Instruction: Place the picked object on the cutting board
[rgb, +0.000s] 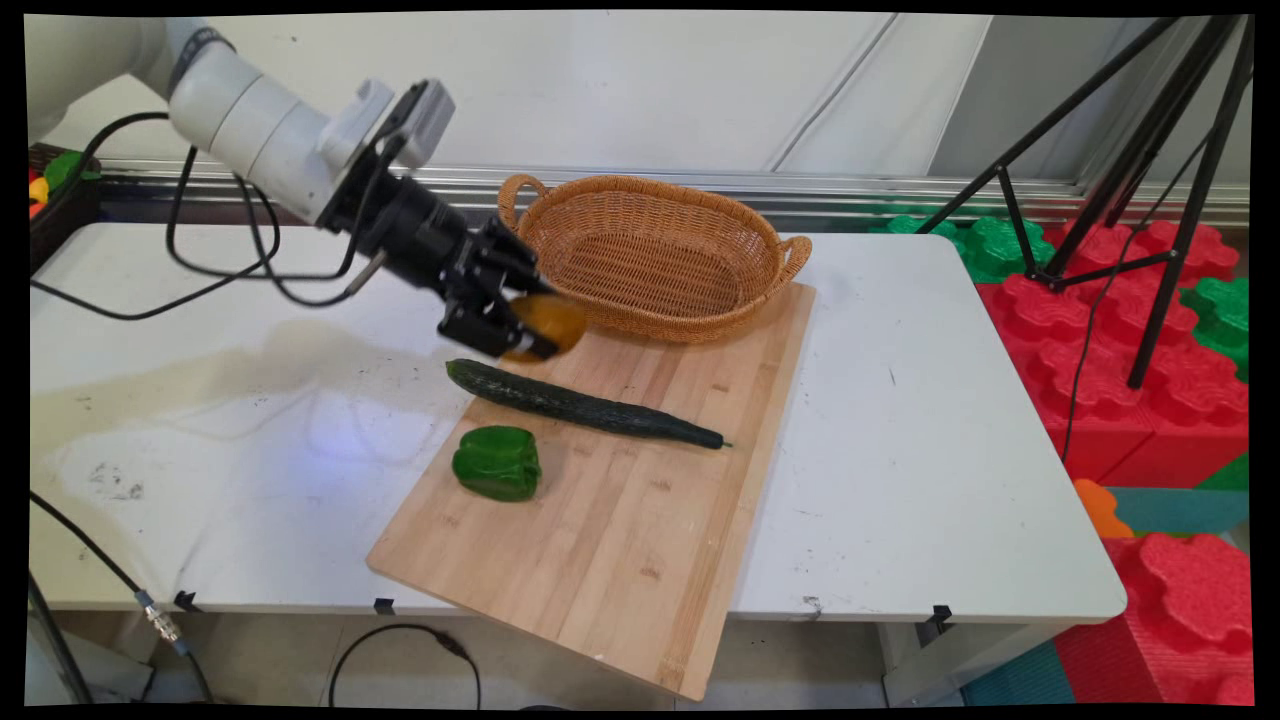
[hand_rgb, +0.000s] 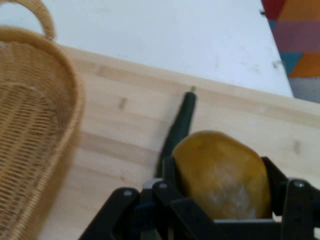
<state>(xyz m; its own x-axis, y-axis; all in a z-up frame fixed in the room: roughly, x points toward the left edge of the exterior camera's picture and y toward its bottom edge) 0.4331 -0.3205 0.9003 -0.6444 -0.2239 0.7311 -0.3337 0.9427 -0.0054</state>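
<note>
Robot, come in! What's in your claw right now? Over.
Black gripper shut on round yellow-orange fruit, above wooden board. Wicker basket beside. Dark cucumber, green pepper below.

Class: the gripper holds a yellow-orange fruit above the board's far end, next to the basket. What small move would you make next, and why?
Probably ease the gripper sideways over the basket: the fruit is clamped and lifted clear of the cutting board, and the basket looks empty.
</note>
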